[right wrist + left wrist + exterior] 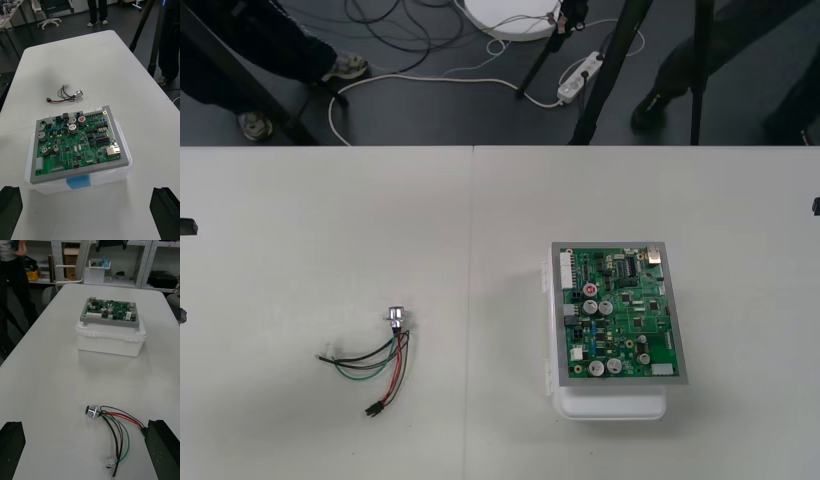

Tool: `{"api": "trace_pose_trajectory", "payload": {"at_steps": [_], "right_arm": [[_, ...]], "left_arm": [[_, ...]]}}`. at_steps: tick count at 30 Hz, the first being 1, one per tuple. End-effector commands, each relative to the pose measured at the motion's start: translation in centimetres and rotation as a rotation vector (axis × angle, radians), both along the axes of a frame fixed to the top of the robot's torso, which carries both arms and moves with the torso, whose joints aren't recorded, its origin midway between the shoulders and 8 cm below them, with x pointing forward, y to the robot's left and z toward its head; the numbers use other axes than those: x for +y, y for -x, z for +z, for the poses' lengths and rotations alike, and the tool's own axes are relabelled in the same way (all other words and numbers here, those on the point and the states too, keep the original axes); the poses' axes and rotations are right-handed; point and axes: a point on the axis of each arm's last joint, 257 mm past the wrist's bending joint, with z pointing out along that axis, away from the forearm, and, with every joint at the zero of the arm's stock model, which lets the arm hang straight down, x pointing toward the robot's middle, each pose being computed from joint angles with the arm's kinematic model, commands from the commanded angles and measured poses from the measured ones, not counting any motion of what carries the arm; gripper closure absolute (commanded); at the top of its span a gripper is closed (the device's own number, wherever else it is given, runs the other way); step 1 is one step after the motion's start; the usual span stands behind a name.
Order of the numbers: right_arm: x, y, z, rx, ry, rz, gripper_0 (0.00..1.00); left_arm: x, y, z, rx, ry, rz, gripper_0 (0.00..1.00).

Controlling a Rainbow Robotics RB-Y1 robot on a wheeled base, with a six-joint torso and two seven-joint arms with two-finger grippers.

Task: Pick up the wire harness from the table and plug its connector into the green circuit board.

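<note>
A plain pale table (330,250); the left claw (86,427) is wide open and holds nothing; the harness (112,427) lies flat on the table just in front of it; the right claw (87,189) is wide open and empty too, near the board (77,144) on its white base (108,176); harness and board are well apart. The wires look light and floppy; I'd pinch the little black plug (370,409), the hard bit.

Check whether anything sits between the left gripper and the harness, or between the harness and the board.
Nothing visible does. The harness lies on bare table just ahead of the open left gripper, and only bare table separates it from the green board on its white base.
</note>
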Motion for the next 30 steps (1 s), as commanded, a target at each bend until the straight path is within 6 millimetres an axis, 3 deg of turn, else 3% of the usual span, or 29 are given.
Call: {"api": "trace_pose_trajectory", "payload": {"at_steps": [1, 30], "right_arm": [[-0.73, 0.18, 1.68, -0.014, 0.034, -0.005, 0.00], [-0.73, 0.18, 1.68, -0.014, 0.034, -0.005, 0.00]], "left_arm": [[-1.25, -0.20, 1.09, 0.018, 0.032, -0.016, 0.05], [-1.25, -0.20, 1.09, 0.018, 0.032, -0.016, 0.05]]}}
